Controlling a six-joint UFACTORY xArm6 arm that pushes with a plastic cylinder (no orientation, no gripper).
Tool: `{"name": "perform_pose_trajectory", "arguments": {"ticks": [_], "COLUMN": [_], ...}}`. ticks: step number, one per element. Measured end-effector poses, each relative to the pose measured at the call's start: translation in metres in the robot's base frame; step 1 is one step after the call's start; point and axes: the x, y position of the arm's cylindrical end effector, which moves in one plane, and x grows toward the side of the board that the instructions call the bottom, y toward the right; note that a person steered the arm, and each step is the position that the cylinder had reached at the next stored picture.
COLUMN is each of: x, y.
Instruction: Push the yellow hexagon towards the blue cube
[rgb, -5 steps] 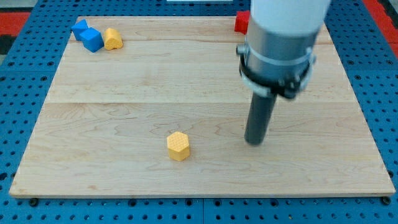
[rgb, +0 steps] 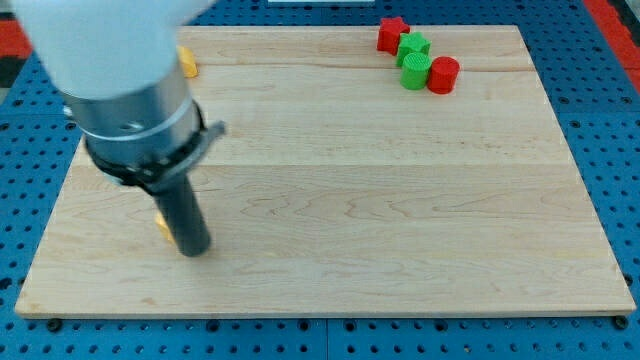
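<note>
My tip (rgb: 194, 250) rests on the wooden board (rgb: 350, 180) at the view's lower left. The yellow hexagon (rgb: 164, 227) shows only as a sliver just left of the rod, touching it or nearly so; the rod hides most of it. The blue cube is hidden behind the arm at the view's upper left. A second yellow block (rgb: 186, 63) peeks out beside the arm near the top left.
At the view's top right stands a cluster: a red star (rgb: 391, 33), a green block (rgb: 413, 46), a green cylinder (rgb: 415, 73) and a red cylinder (rgb: 443, 75). The board lies on a blue perforated surface (rgb: 610, 150).
My tip has swept from the right of the middle to the lower left. The yellow hexagon has moved left with it, from the bottom middle to beside the rod.
</note>
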Motion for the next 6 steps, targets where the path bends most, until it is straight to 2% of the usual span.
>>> {"name": "perform_pose_trajectory", "arguments": {"ticks": [1,2,3,5,6], "x": [-0.04,-0.056,-0.05,-0.108,-0.116], "y": [-0.029,-0.064,-0.086,-0.059,-0.054]}}
